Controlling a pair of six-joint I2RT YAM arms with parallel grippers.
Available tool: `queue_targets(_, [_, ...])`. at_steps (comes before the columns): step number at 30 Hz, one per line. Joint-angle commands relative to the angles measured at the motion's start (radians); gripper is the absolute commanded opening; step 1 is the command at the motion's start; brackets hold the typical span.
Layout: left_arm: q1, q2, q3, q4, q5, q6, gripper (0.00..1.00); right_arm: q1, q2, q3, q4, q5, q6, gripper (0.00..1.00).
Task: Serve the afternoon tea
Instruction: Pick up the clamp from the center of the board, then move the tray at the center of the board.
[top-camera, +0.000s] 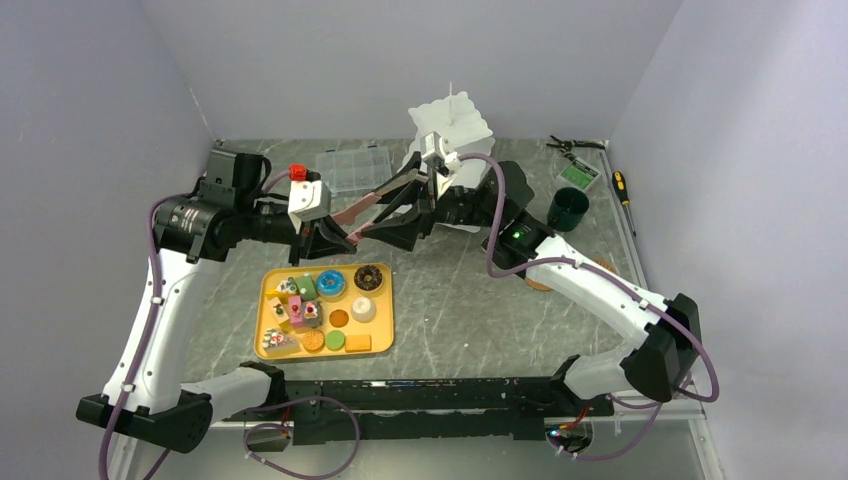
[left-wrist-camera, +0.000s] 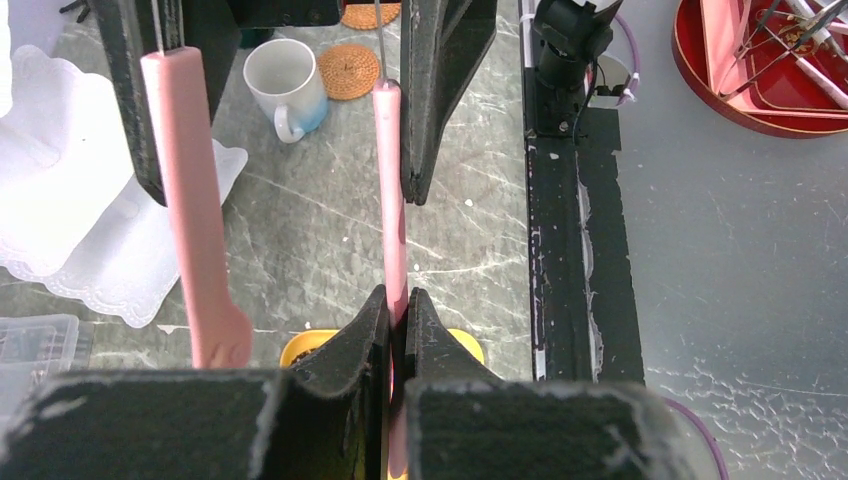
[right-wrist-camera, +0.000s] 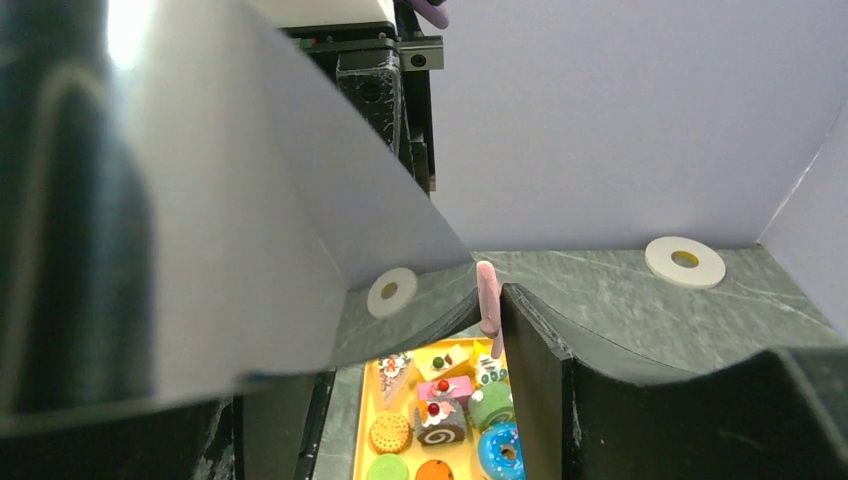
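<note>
Toy pastries (top-camera: 320, 305) lie on a yellow tray (top-camera: 385, 310) at the front left of the table. The white tiered stand (top-camera: 452, 125) is at the back. A dark-green mug (top-camera: 568, 208) stands to its right, and a white mug (left-wrist-camera: 280, 75) sits beside a cork coaster (left-wrist-camera: 348, 70). Above the tray my left gripper (top-camera: 345, 237) (left-wrist-camera: 397, 300) is shut on one arm of the pink tongs (left-wrist-camera: 390, 220). My right gripper (top-camera: 388, 212) (right-wrist-camera: 490, 295) straddles both tongs arms from outside, its fingers (left-wrist-camera: 440, 90) touching them.
A clear compartment box (top-camera: 352, 168) lies behind the left gripper. Pliers (top-camera: 572, 146) and a screwdriver (top-camera: 620, 186) rest at the back right. A white tape roll lies on the table. Grey walls enclose three sides.
</note>
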Motion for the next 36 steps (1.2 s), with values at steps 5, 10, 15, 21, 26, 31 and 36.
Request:
queue_targets(5, [-0.003, -0.021, 0.013, -0.004, 0.045, 0.035, 0.03, 0.021, 0.01, 0.023, 0.087, 0.005, -0.003, 0.58])
queue_targets(10, [-0.003, -0.036, 0.012, 0.013, 0.02, 0.021, 0.26, 0.02, -0.009, 0.004, 0.068, 0.041, -0.038, 0.52])
queue_targets(15, [-0.003, -0.058, 0.029, 0.041, -0.028, -0.035, 0.83, 0.021, -0.056, -0.039, 0.061, 0.131, -0.093, 0.49])
queue_targets(21, [-0.003, -0.047, 0.09, 0.003, -0.114, -0.137, 0.93, 0.02, -0.129, -0.11, 0.063, 0.26, -0.192, 0.49])
queue_targets(26, [-0.002, -0.049, 0.09, 0.05, -0.26, -0.244, 0.93, 0.023, -0.206, -0.209, 0.092, 0.352, -0.234, 0.53])
queue_targets(31, [0.004, -0.008, 0.068, 0.082, -0.507, -0.308, 0.93, 0.032, -0.26, -0.298, 0.108, 0.403, -0.283, 0.55])
queue_targets(36, [0.195, 0.057, -0.045, 0.09, -0.567, -0.225, 0.91, 0.037, -0.299, -0.344, 0.088, 0.421, -0.308, 0.55])
